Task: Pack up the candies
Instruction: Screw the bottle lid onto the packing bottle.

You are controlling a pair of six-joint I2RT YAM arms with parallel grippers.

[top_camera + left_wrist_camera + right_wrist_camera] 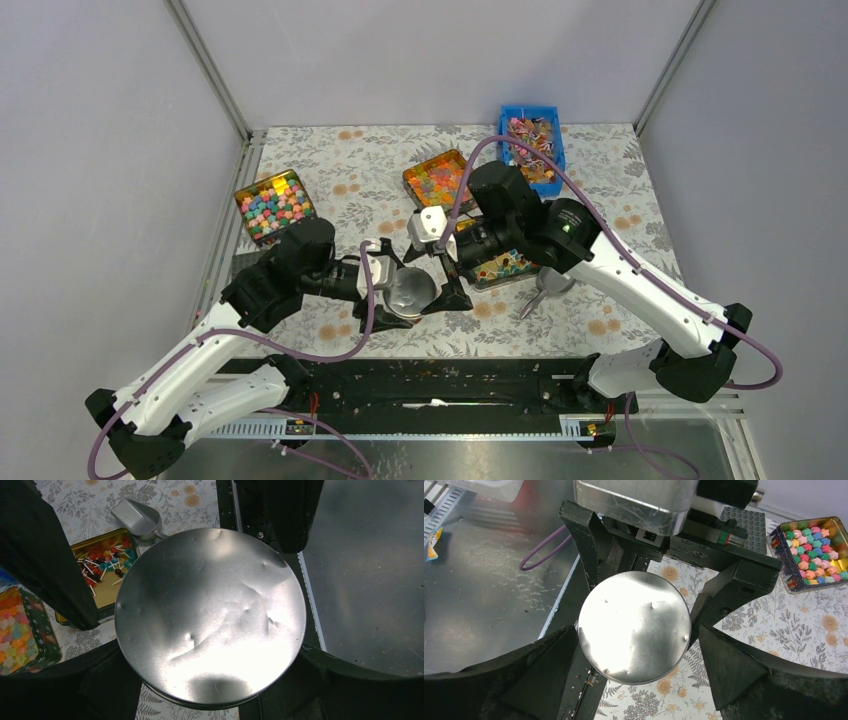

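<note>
Some candies [102,562] behind silver lid [210,615] tight in left pincer [408,292]; right pincer [639,680] agape, empty.

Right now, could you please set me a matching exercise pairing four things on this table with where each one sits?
Things:
1 blue bin
2 round metal lid
3 metal scoop
4 tin of star-shaped sweets

Places:
A between the left hand fingers
B far edge, right of centre
C left side of the table
D beside the right arm

Pairs: 1-B, 2-A, 3-D, 4-C.
</note>
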